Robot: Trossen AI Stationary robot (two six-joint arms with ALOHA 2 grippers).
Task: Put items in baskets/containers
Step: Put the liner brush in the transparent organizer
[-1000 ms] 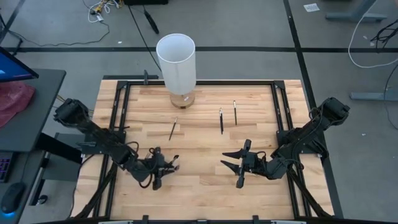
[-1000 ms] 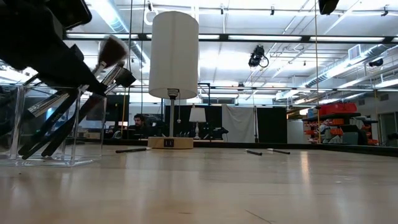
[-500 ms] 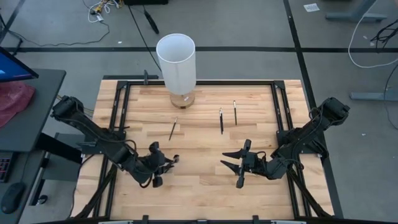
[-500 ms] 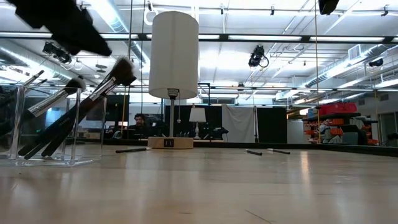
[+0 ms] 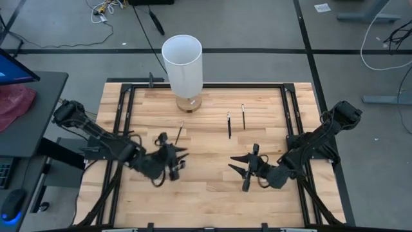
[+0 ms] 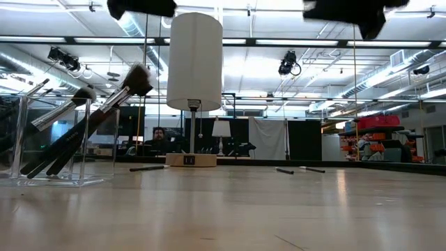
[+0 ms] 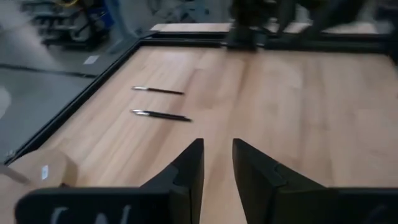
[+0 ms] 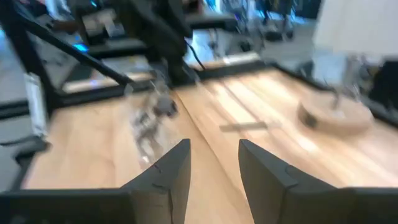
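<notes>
Makeup brushes (image 6: 77,129) lean inside the clear container (image 6: 56,139).
Three brushes (image 5: 228,124) lie loose on the surface (image 5: 212,187); left gripper (image 7: 217,163) and right gripper (image 8: 211,163) fingers parted, empty.

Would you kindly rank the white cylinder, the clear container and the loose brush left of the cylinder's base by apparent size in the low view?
1. White cylinder, tallest by far.
2. Clear container; it stands nearer the camera, so its true size against the cylinder is unsure.
3. Loose brush, a thin dark sliver on the table.
</notes>
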